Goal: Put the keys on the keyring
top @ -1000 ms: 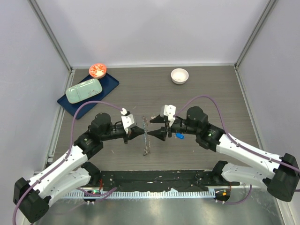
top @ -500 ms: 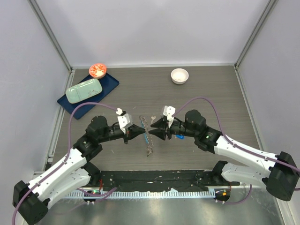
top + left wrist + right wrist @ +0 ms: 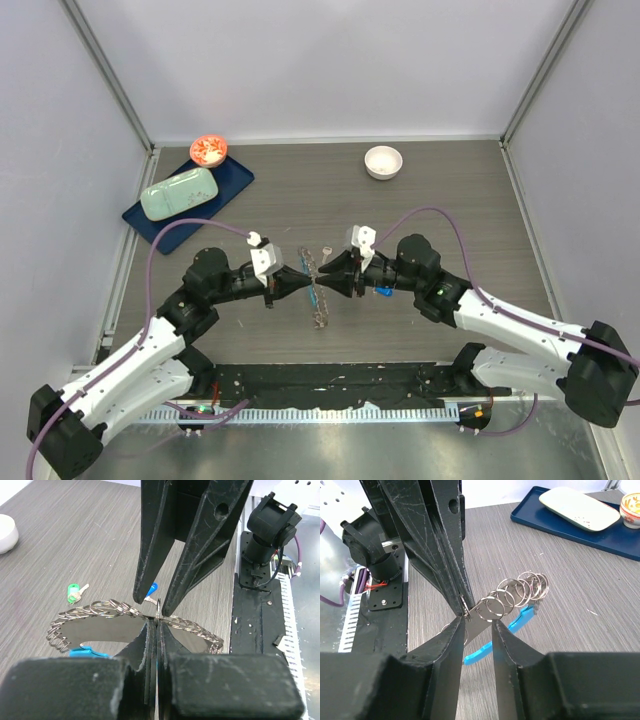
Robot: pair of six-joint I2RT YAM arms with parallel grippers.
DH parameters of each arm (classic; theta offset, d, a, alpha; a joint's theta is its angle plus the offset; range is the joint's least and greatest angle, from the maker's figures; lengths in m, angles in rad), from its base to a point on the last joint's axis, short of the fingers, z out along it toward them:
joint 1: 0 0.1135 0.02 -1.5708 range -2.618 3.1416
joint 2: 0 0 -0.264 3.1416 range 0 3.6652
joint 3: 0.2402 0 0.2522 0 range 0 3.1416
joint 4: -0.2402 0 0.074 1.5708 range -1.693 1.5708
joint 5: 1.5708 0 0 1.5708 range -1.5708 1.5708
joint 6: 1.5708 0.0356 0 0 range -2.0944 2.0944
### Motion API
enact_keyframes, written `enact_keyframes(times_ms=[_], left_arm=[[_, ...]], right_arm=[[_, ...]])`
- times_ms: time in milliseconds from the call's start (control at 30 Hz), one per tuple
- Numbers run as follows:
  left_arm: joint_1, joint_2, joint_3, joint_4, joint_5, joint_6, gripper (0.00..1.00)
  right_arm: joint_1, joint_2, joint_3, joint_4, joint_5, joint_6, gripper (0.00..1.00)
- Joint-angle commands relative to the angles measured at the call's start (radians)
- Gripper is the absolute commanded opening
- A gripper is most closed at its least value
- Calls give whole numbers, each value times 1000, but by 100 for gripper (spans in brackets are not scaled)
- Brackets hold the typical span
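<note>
The keyring (image 3: 107,611), a chain of silvery rings with a light-blue strip (image 3: 87,652), hangs well above the table between both grippers. My left gripper (image 3: 156,622) is shut on one of its rings. My right gripper (image 3: 475,625) is open, its fingertips straddling the ring chain (image 3: 515,592) right beside the left gripper's tip. In the top view the two grippers, left (image 3: 303,285) and right (image 3: 328,283), meet tip to tip over the keyring (image 3: 320,308). A green-headed key (image 3: 74,592) and a blue-headed key (image 3: 151,589) lie loose on the table.
A small key (image 3: 326,252) lies just beyond the keyring and a blue one (image 3: 383,292) lies under my right arm. A white bowl (image 3: 383,161) stands at the back. A blue tray (image 3: 150,218) holds a pale-green dish (image 3: 179,192) and a red bowl (image 3: 209,150) at the back left.
The right gripper has closed further. The small key beyond the keyring is still in view.
</note>
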Motion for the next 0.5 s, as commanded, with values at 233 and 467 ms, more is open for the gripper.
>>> enact_keyframes(times_ms=[233, 467], left_arm=[[4, 11, 6, 127, 51, -32, 0], [2, 8, 8, 118, 58, -32, 0]], right_arm=[[-16, 21, 6, 86, -88, 20, 24], [-18, 35, 26, 55, -100, 8, 1]])
